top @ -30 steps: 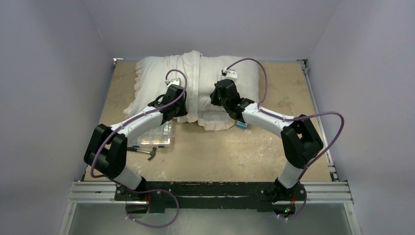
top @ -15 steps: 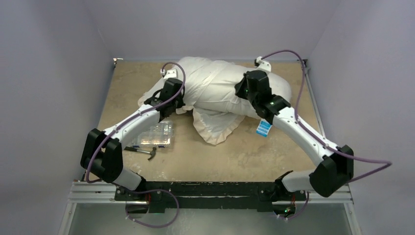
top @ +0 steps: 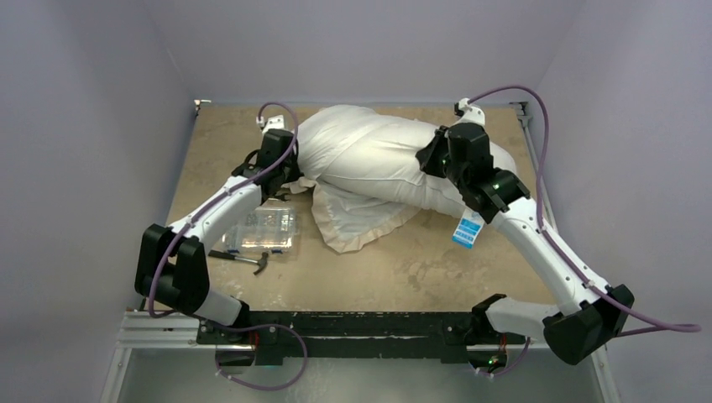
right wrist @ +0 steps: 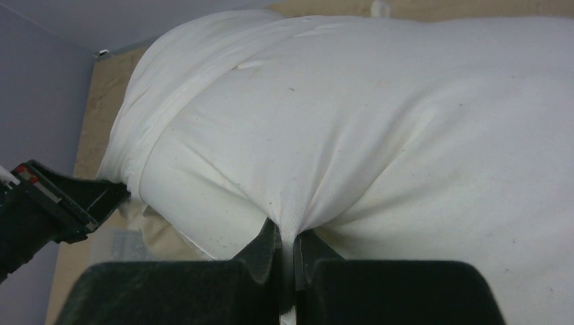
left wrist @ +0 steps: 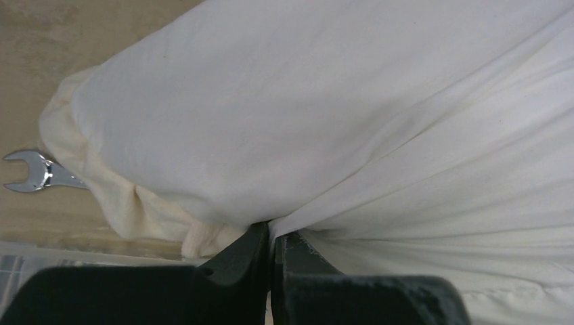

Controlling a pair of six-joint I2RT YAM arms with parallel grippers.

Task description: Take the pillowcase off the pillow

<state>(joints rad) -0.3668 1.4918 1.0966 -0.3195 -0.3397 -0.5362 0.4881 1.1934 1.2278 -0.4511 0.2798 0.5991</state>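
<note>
Change: the two grippers are further apart than before, and the bundle is stretched wider across the far table (top: 420, 260). The tag (top: 468, 229) has shifted right.
Left gripper (left wrist: 271, 233): jaws clamped on a pillowcase (top: 361, 222) fold, with the cream frill just beside them.
Right gripper (right wrist: 288, 233): jaws pinched tight on white pillow (right wrist: 406, 135) fabric.
Pillowcase: around the pillow's left part, with a frilled flap trailing nearward.
Left wrist only: a wrench (left wrist: 30, 172) beside the frill.
Top only: hammer (top: 243, 259).

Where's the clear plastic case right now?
In the top view, the clear plastic case sits left of centre on the table, with the hammer just nearer the bases and the pillowcase frill to its right.
</note>
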